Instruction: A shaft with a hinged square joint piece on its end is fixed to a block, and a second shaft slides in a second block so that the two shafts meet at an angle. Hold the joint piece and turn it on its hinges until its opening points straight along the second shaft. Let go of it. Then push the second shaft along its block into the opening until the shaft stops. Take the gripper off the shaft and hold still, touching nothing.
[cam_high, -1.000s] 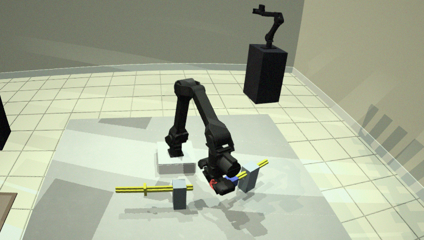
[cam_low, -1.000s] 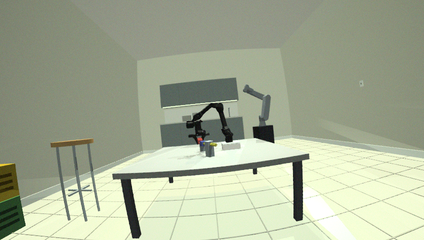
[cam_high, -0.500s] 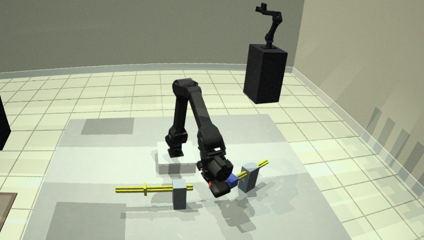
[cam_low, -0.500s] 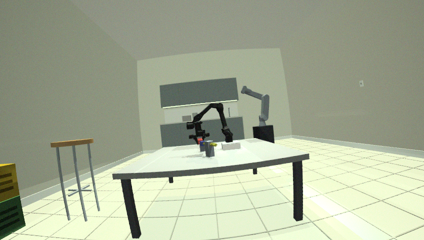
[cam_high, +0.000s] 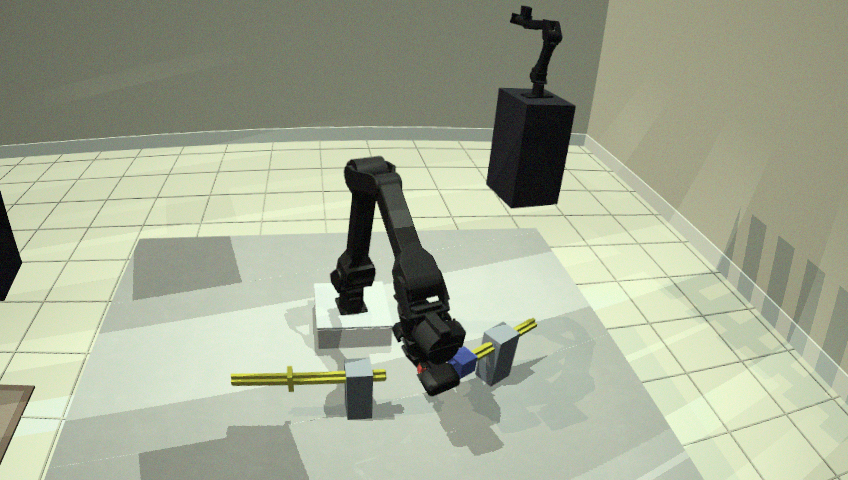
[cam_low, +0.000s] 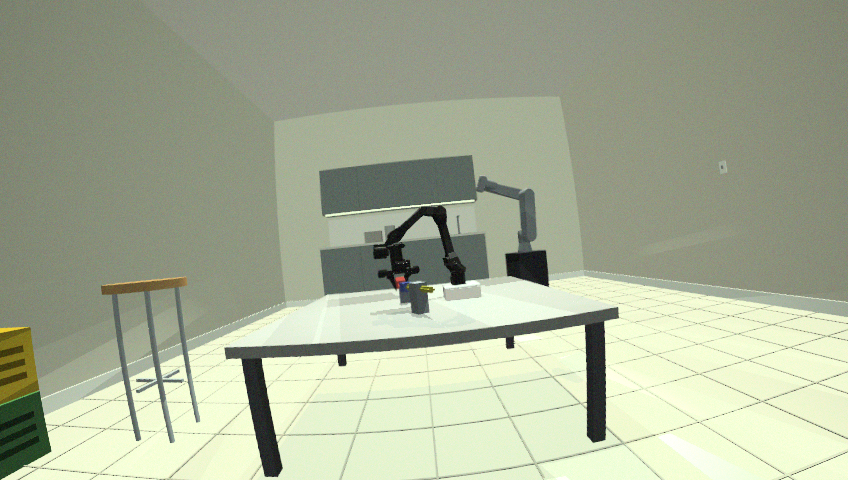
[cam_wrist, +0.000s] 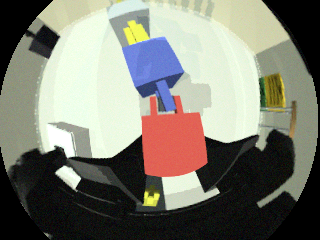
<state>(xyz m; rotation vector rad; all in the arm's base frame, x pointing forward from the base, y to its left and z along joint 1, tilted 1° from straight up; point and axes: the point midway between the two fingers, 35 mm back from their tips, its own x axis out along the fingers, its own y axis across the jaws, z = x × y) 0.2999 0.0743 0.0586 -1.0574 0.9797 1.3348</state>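
Note:
My gripper (cam_high: 423, 369) (cam_low: 399, 281) (cam_wrist: 164, 132) is shut on the red joint piece (cam_high: 420, 369) (cam_low: 399, 278) (cam_wrist: 172, 140). The red piece is hinged to a blue fork piece (cam_high: 462, 361) (cam_low: 404, 288) (cam_wrist: 152, 65) on the first yellow shaft (cam_high: 483, 350) (cam_wrist: 135, 32), held by the right grey block (cam_high: 496, 355) (cam_low: 419, 302). The second yellow shaft (cam_high: 315, 377) (cam_wrist: 151, 197) runs through the left grey block (cam_high: 359, 392), its near end short of the gripper and apart from it. In the wrist view it shows below the red piece. The red piece's opening is hidden.
The arm's white base block (cam_high: 352, 324) (cam_low: 461, 291) (cam_wrist: 62, 140) stands behind the blocks on the grey table (cam_high: 196, 333) (cam_low: 357, 343). A crosspiece (cam_high: 289, 378) stands out from the second shaft left of its block. A stool (cam_low: 144, 285) and crates (cam_low: 17, 362) are off the table.

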